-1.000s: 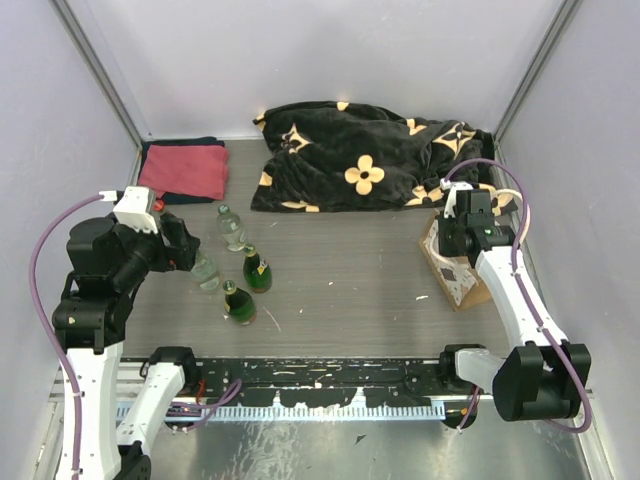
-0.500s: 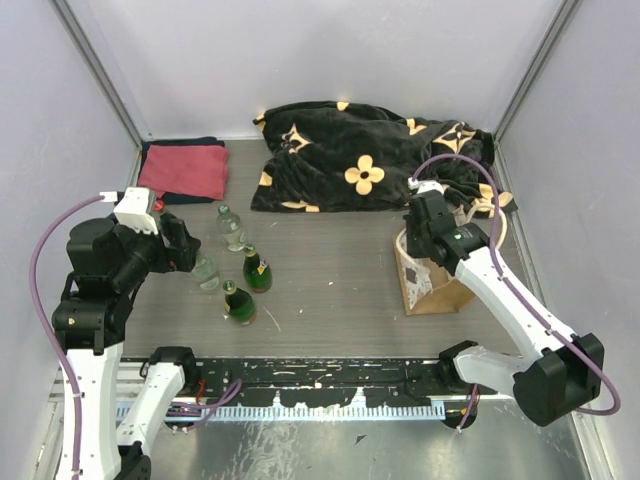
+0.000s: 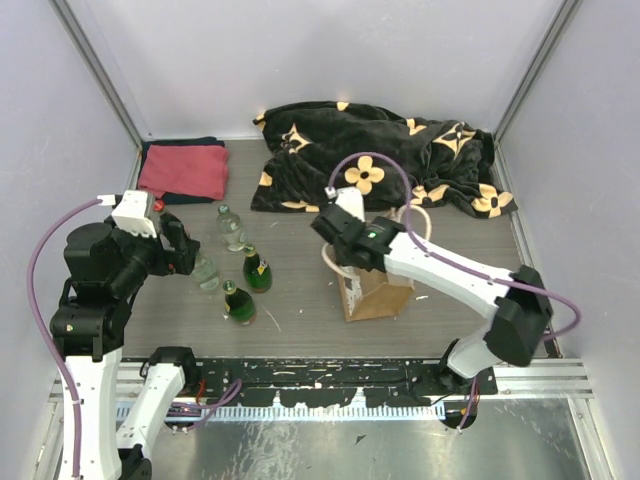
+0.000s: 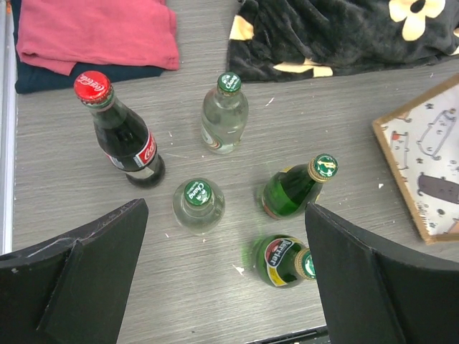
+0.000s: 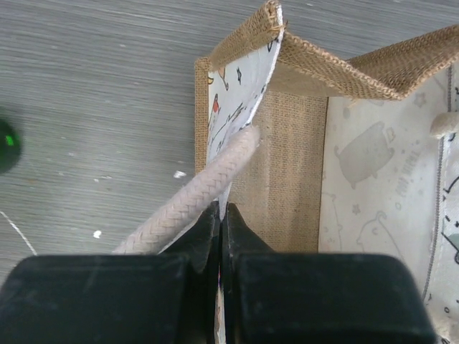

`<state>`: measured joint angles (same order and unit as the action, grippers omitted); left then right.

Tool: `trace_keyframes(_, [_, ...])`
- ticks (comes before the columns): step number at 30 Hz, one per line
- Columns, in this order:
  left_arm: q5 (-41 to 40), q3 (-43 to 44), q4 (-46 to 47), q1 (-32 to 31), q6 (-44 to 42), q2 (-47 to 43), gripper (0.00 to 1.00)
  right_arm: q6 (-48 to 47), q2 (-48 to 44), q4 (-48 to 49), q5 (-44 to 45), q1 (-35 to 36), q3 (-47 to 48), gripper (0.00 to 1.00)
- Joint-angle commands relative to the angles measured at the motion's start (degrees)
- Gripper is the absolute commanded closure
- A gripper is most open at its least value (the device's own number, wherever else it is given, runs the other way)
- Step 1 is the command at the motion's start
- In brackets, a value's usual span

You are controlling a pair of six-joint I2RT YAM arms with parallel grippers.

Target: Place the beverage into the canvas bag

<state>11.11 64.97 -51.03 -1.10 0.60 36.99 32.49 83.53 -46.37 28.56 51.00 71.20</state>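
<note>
At the centre of the overhead view, my right gripper (image 3: 336, 255) is clamped tight on the rim of the upright tan-brown canvas bag with white rope handles (image 3: 378, 292). Toward the left, my left gripper (image 4: 224, 213) hangs spread wide above five glass beverage bottles (image 4: 290, 190) standing on the grey counter (image 3: 310, 262).

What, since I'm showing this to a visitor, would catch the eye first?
The right gripper, shut on the rim of the canvas bag, holds it upright mid-table. At left, five bottles stand in a cluster near the open left gripper. A black flowered blanket lies along the back.
</note>
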Motion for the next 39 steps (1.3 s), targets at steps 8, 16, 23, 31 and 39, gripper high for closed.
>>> trace_keyframes(8, [0.6, 2.4, -2.5, 0.3, -1.8, -1.8, 0.02, 10.4, 17.2, -0.7, 5.4, 6.1, 18.1, 0.99])
trace_keyframes(16, [0.4, 2.3, -2.6, 0.4, 0.1, -1.5, 0.02, 15.8, 22.8, -4.1, 8.2, 6.4, 26.3, 0.99])
trace_keyframes(23, [0.7, 2.2, -2.7, 0.3, 1.2, -1.5, 0.02, 18.4, 23.8, -4.9, 8.1, 5.2, 26.2, 0.78])
trace_keyframes(31, [1.3, 0.8, -2.3, 0.3, 1.4, -1.7, 0.02, 16.6, 19.0, -4.2, 10.9, 5.2, 23.1, 0.43])
trace_keyframes(39, [1.7, 0.3, -2.0, 0.3, 2.1, -1.3, 0.02, 13.4, 13.8, -4.5, 14.5, 4.9, 23.6, 0.39])
